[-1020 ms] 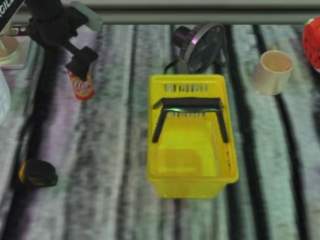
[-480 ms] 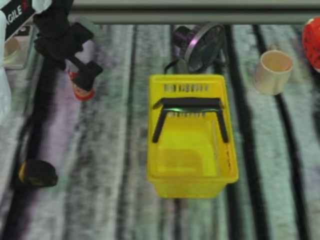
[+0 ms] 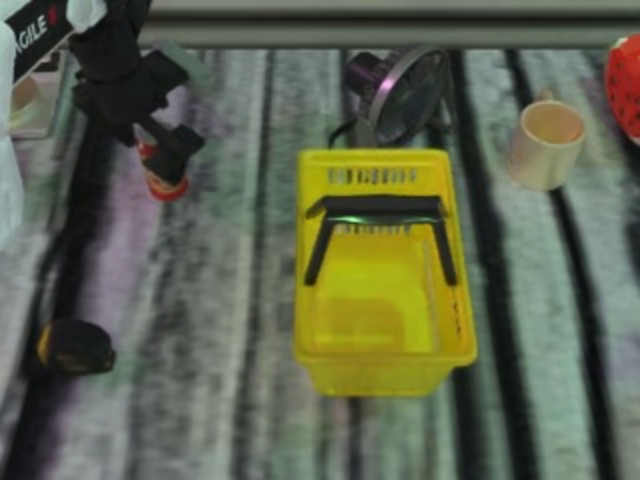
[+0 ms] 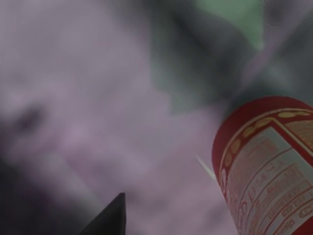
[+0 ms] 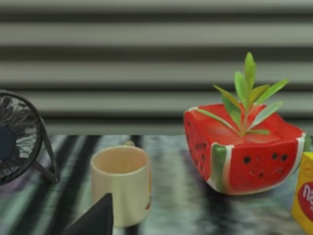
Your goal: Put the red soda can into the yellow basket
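The red soda can (image 3: 166,186) stands at the table's back left, mostly covered from above by my left gripper (image 3: 170,158), which hangs right over it. In the left wrist view the can (image 4: 266,171) fills one side, close up, with its label showing. One dark fingertip (image 4: 115,215) stands well apart from it, so the jaws are open and not touching the can. The yellow basket (image 3: 385,382) with black handles sits at the table's middle, far right of the can. My right gripper is out of the top view; its wrist view shows one fingertip (image 5: 98,218), jaws wide.
A small fan (image 3: 400,90) stands behind the basket. A cream mug (image 3: 545,140) and a red watermelon planter (image 3: 628,80) are at the back right. A black-yellow tape measure (image 3: 72,348) lies at the front left. A white object (image 3: 8,190) is at the left edge.
My left gripper has moved down over the can and now covers most of it. The can and basket have not moved.
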